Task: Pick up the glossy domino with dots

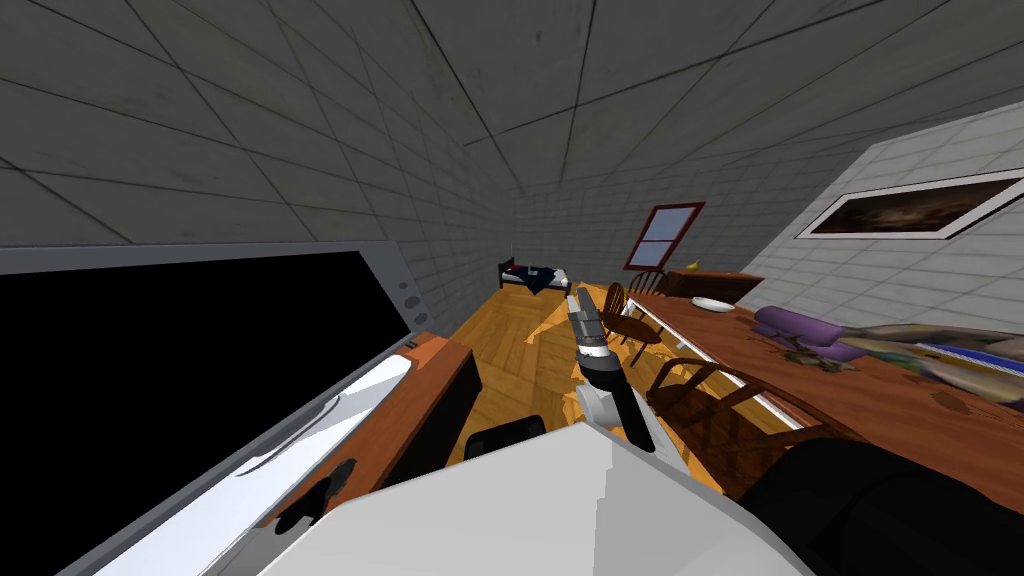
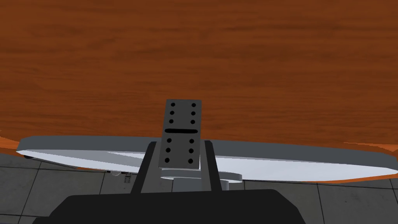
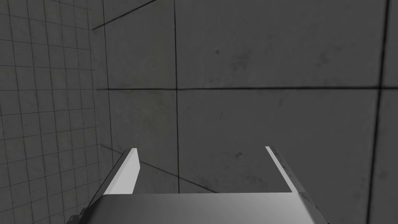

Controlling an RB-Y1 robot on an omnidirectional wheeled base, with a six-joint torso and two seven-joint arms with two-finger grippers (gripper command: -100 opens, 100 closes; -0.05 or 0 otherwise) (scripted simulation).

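**Q:** What is the condition of the left gripper, and where is the task item?

**A:** The left gripper [image 2: 179, 143] is clamped on the domino [image 2: 181, 132]. Its fingers [image 2: 144, 171] press the long sides of the lower half, and the upper half projects past the fingertips. The face is dark grey, with six black dots on each side of a black bar.

**Q:** Which items are hidden, cut off or unclear?

**A:** In the left wrist view:
- Outboard of one finger, small marks [image 2: 126, 178] sit on a grey tiled surface [image 2: 58, 186]. They are too small to identify.
- Behind the fingers runs a pale base plate [image 2: 311, 165]. Its middle is covered by the domino and the fingers.
- Beyond the plate lies a brown wood surface [image 2: 194, 58], cut off at the edges.

In the head view:
- The black screen [image 1: 180, 350] is cut off at the side.
- A dark shape [image 1: 312, 500] at the near end of the wooden stand [image 1: 420, 400] cannot be identified.

**Q:** What is the condition of the right arm?

**A:** The right arm [image 1: 590, 345] extends forward over the floor. The right gripper [image 3: 201, 149] is released, with its fingers standing wide apart.

**Q:** Are there any containers?

**A:** A white plate [image 1: 712, 304] sits on the long table [image 1: 900, 400]. Its contents are too small to tell.
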